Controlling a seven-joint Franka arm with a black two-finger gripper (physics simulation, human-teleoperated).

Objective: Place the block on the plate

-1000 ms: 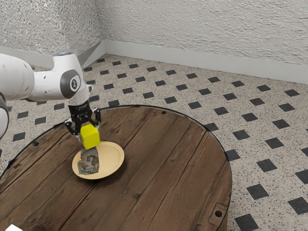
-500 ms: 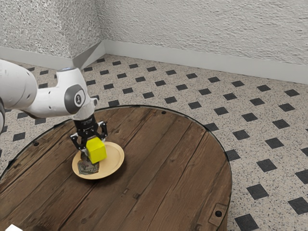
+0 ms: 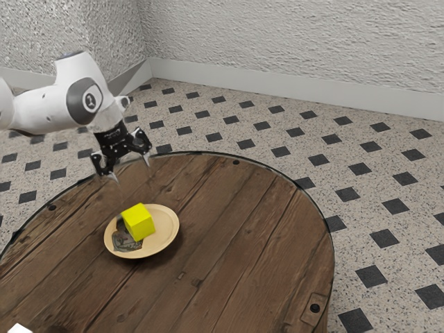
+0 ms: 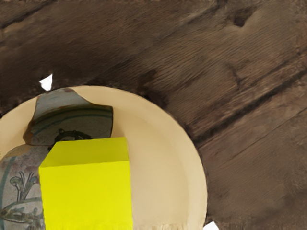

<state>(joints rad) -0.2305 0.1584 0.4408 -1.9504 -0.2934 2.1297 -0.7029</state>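
The block point(image 3: 139, 223) is on the plate point(image 3: 163, 232), over part of its dark picture point(image 3: 125, 243) and hiding some of it; the block's underside is out of sight. In the wrist view the block's lower part is cut off, as is much of the plate. Two small white bits there, one by the plate's rim, are too slight to name. The gripper point(image 3: 132, 174) is above the plate, well clear of the block, its jaws spread with nothing between them. The arm point(image 3: 48, 109) runs out of the exterior view at the left. At that view's bottom left a white thing point(image 3: 19, 329) is mostly cut off, and a dark reddish patch beside it is hard to make out.

The table point(image 3: 229, 243) is round, of worn brown planks with dark seams and a thin dark rim with bolts; part of it lies outside the exterior view. The plate stands in from the rim on the arm's side. Beyond is a pale speckled floor point(image 3: 277, 166) set with dark diamonds, then a white skirting point(image 3: 277, 87) and rough, pale walls point(image 3: 291, 41) meeting at a corner.
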